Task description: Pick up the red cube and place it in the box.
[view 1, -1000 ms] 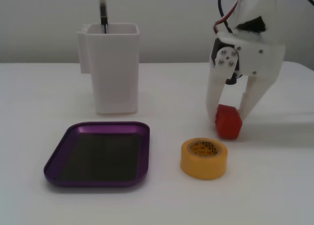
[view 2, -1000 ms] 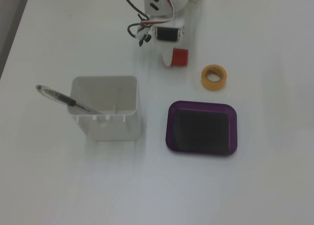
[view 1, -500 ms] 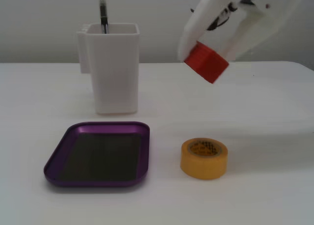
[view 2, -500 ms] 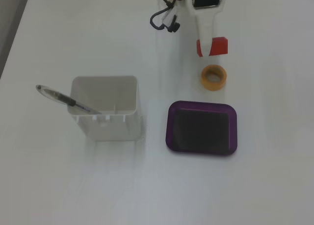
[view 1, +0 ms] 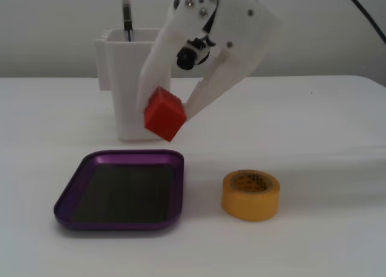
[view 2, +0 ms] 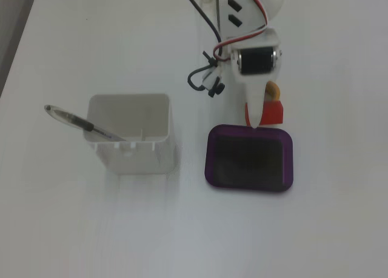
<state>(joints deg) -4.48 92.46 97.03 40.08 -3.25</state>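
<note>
My gripper [view 1: 167,113] is shut on the red cube [view 1: 164,115] and holds it tilted in the air, clear of the table. The purple box [view 1: 132,157] lies on the white table below it and slightly to the left in a fixed view. In the fixed view from above, the cube [view 2: 274,112] sits by the box's upper right rim [view 2: 210,160], with the gripper [view 2: 264,115] over it and one white finger [view 2: 257,105] showing. The box's dark bottom is bare.
A tall white square container [view 1: 123,78] with a pen [view 1: 126,14] in it stands behind the box; it also shows in the fixed view from above [view 2: 130,146]. A yellow tape roll [view 1: 250,194] lies to the right of the box, partly hidden under the arm from above [view 2: 274,90].
</note>
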